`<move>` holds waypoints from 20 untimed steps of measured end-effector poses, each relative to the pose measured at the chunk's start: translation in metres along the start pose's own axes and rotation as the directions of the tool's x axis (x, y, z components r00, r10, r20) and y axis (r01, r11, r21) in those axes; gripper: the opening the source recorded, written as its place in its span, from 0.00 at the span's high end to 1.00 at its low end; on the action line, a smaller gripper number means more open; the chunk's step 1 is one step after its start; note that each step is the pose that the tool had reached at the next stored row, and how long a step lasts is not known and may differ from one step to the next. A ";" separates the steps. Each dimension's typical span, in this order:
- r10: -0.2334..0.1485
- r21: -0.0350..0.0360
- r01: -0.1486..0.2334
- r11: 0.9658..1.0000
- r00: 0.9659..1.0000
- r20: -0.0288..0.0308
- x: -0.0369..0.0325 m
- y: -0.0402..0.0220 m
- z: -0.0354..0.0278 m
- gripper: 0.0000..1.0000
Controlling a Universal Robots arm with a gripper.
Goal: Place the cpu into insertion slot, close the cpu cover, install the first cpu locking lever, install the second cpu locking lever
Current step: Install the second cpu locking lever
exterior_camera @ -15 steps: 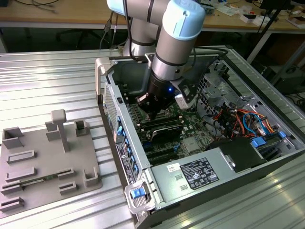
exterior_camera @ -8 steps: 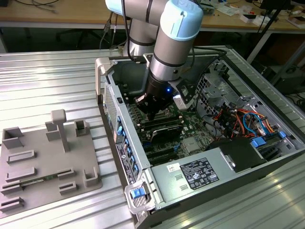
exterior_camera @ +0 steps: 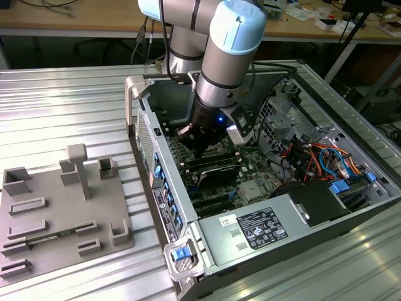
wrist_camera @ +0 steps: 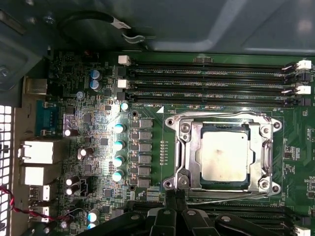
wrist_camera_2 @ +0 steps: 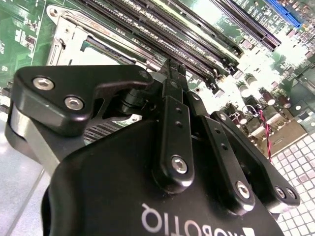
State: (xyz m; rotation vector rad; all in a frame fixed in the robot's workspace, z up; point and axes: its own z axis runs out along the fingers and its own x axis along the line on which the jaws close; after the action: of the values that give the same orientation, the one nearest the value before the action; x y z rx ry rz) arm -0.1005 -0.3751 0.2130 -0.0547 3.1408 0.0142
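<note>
Currently: tool over seated chip, levers in hand

Item 1. Tool (wrist_camera: 171,196): 2 black fingers (wrist_camera_2: 170,81) pressed together, nothing between them, as both wrist views show. In the first wrist view the tips sit just beside the socket's near edge, close to a thin wire lever (wrist_camera: 231,198) running along that edge.

Item 2. Cpu (wrist_camera: 224,157): silver-grey square, lying flat and level inside the insertion slot (wrist_camera: 184,147). Placement reads as done.

Item 3. Cpu cover (wrist_camera: 264,153): silver frame lying down around the chip, its cut-out showing the metal top. Closing reads as done.

Item 4. Locking levers: the wire along the near edge appears to lie low; whether it is hooked cannot be told. A 2nd lever can be made out, also lying low. Judgement: lever steps are the part not yet confirmed.

Item 5. Surroundings: long black memory slots (wrist_camera: 211,78) beside the socket; open computer case (exterior_camera: 263,235) on a ribbed metal surface (exterior_camera: 56,106); grey fixture tray (exterior_camera: 59,216) well apart, on the exterior view's left.
</note>
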 end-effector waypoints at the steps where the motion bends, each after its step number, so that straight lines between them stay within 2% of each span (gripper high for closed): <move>1: -0.001 0.000 0.001 1.000 1.000 0.000 0.0003 0.0000 0.0003 0.89; 8: -0.028 0.000 0.028 1.000 1.000 0.000 0.0023 0.0002 0.0010 0.89; 20: -0.038 -0.001 0.038 0.999 0.999 0.000 0.0023 0.0016 0.0022 0.89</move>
State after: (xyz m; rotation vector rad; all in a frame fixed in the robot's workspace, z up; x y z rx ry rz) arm -0.1029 -0.3735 0.2108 -0.1141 3.1394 0.0150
